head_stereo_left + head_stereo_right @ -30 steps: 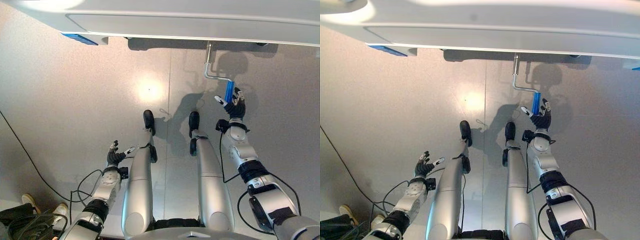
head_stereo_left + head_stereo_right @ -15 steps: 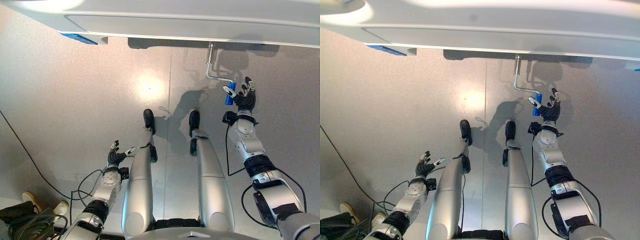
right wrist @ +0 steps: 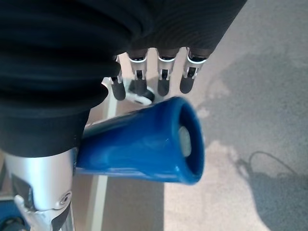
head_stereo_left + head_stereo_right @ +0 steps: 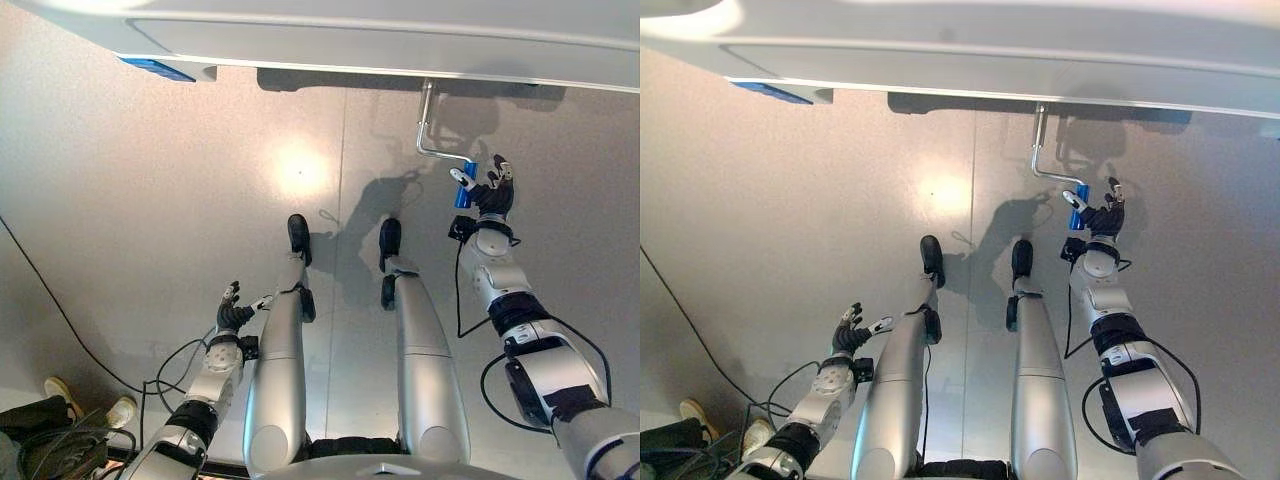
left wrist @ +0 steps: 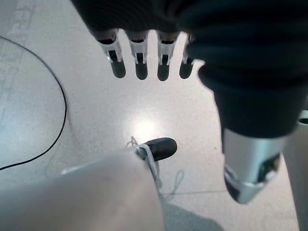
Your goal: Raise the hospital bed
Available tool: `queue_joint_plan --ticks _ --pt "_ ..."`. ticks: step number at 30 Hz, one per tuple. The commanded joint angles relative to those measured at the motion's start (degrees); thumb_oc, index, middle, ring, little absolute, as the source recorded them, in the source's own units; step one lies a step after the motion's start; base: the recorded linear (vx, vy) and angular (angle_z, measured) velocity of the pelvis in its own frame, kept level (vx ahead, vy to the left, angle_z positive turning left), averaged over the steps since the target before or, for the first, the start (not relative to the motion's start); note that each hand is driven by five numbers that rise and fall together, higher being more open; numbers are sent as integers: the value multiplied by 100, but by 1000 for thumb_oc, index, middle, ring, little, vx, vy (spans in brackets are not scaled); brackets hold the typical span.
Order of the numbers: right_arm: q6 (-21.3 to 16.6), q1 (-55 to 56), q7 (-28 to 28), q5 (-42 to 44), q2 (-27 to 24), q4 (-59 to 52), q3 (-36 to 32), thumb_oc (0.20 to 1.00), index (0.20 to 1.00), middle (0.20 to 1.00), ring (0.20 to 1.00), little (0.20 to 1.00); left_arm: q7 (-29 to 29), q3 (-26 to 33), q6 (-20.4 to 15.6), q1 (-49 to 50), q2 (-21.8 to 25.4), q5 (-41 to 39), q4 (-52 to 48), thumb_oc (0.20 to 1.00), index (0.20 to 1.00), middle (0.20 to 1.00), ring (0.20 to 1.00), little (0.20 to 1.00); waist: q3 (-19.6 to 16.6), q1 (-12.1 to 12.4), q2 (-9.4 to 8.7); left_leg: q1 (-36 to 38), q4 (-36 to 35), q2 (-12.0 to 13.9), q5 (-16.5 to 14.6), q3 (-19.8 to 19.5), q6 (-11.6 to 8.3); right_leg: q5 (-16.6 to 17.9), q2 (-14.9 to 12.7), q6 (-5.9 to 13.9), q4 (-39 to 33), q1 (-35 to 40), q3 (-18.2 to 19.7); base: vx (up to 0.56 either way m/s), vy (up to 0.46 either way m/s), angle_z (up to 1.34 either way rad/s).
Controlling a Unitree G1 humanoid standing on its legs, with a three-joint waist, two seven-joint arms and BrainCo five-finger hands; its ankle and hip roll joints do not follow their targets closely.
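The hospital bed's white frame (image 4: 400, 40) runs across the far edge of the scene. A bent metal crank (image 4: 425, 120) hangs from it and ends in a blue grip (image 4: 463, 190). My right hand (image 4: 492, 195) is open beside that grip, just to its right. In the right wrist view the blue grip (image 3: 139, 142) lies in the gap between the straight fingers (image 3: 163, 79) and the thumb, and nothing curls round it. My left hand (image 4: 233, 315) hangs open low on the left, far from the crank, with its fingers (image 5: 139, 62) straight over bare floor.
A blue label (image 4: 160, 68) sits under the bed frame at the left. A person's shoes (image 4: 60, 392) and a dark bundle (image 4: 50, 450) are at the lower left corner. Grey floor lies between me and the bed.
My right hand has shifted a little sideways beside the blue grip, on its right, fingers still spread. The crank has barely moved. The left hand is unchanged.
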Motion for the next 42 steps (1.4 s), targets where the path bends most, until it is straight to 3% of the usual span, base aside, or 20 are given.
queue_joint_plan --ticks 1,14,15,16,17,18,19,42 --pt "-49 47 73 139 -267 -49 140 1000 1000 1000 1000 1000 33 -139 -72 498 112 -125 -92 1000 1000 1000 1000 1000 -102 32 97 -230 826 -15 -495 -108 -27 827 -152 607 -586 -3 96 0 0 0" --pt "-62 75 275 192 -175 -22 296 1000 1000 1000 1000 1000 -9 -176 -94 443 101 -150 -121 1000 1000 1000 1000 1000 -102 39 148 -300 881 -39 -523 -87 -17 828 -169 612 -580 -59 127 0 0 0" --pt "-68 88 293 205 -178 -17 290 818 818 818 818 818 -20 -186 -96 445 102 -143 -118 1000 1000 1000 1000 1000 -102 36 153 -307 888 -41 -523 -93 -15 823 -169 611 -574 -59 126 0 0 0" --pt "-67 75 322 223 -188 -3 300 514 514 514 514 514 -32 -183 -102 441 108 -141 -107 1000 1000 1000 1000 1000 -102 41 158 -318 908 -39 -528 -87 -12 818 -171 607 -564 -60 121 0 0 0" --pt "-67 74 322 224 -188 -2 301 473 473 473 473 473 -32 -183 -102 440 108 -141 -107 1000 1000 1000 1000 1000 -102 41 158 -319 909 -39 -528 -87 -12 818 -171 607 -564 -61 121 0 0 0" --pt "-63 64 333 218 -197 5 311 228 228 228 228 228 -43 -185 -106 434 112 -144 -104 1000 1000 1000 1000 1000 -102 41 163 -320 911 -41 -528 -88 -13 819 -172 609 -560 -66 121 0 0 0" --pt "-56 62 380 213 -197 1 342 200 200 200 200 200 -59 -192 -110 420 113 -139 -108 1000 1000 1000 1000 1000 -102 44 168 -317 896 -41 -525 -90 -13 824 -167 612 -560 -75 124 0 0 0" --pt "-124 168 444 293 -193 -117 281 200 200 200 200 200 -127 -236 -112 404 123 -94 -122 1000 1000 1000 1000 1000 -102 62 199 -300 860 -50 -501 -92 -23 841 -181 626 -564 -74 131 0 0 0"
